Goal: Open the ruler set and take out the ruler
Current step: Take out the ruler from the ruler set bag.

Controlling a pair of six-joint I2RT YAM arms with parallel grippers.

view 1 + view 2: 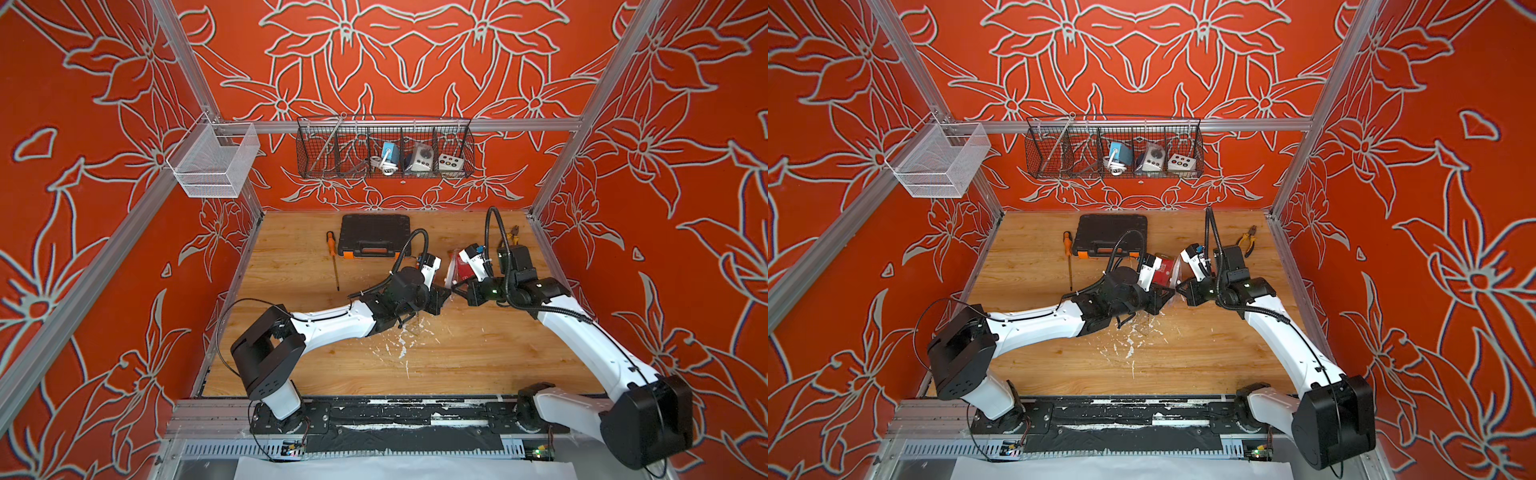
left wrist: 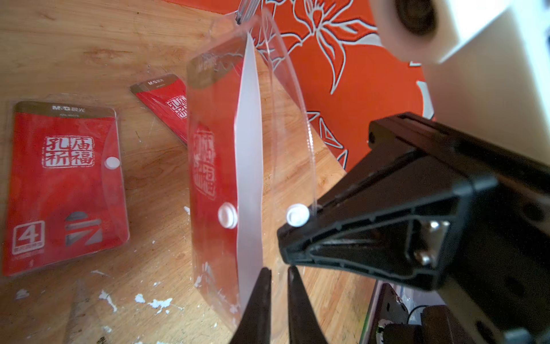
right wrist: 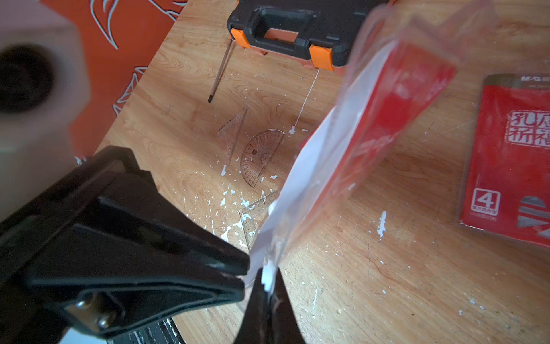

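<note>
Left gripper and right gripper pinch the raised ruler set, protractor and spare pack lying nearby

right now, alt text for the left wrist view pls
A clear pouch is held upright above the table, its snap flap held open by the right gripper while the left gripper pinches the pouch's edge. Two more red ruler packs lie flat on the wood beside it.
</note>
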